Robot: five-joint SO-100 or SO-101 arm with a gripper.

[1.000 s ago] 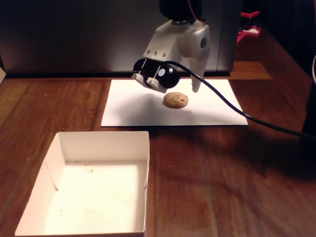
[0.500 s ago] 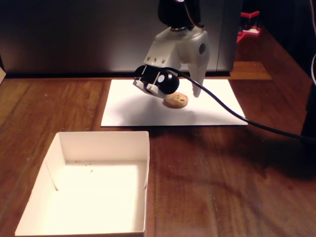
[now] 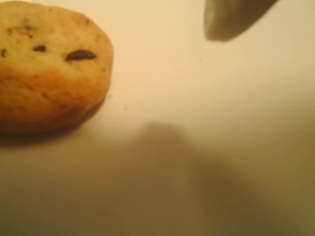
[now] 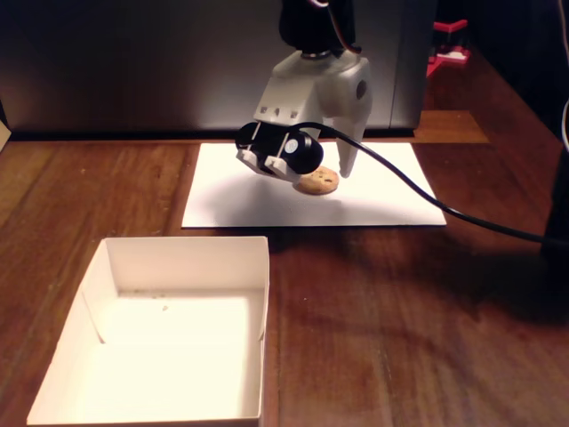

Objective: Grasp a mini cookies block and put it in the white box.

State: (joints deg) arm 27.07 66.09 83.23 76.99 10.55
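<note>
The mini cookies block [image 4: 317, 183], a small round tan cookie with dark chips, lies flat on a white paper sheet [image 4: 231, 196]. It fills the upper left of the wrist view [image 3: 49, 69]. My gripper [image 4: 324, 174] hangs low over it and is open, with the white fingertip [image 4: 348, 165] just right of the cookie and apart from it. The same fingertip [image 3: 229, 22] shows blurred at the top right of the wrist view; the other finger is hidden behind the wrist camera. The white box [image 4: 178, 267] stands empty at the front left.
The dark wooden table [image 4: 400, 311] lies between the paper sheet and the box. A black cable [image 4: 427, 200] runs from the gripper to the right. A grey wall [image 4: 133, 62] stands behind, and a red object [image 4: 449, 49] is at the back right.
</note>
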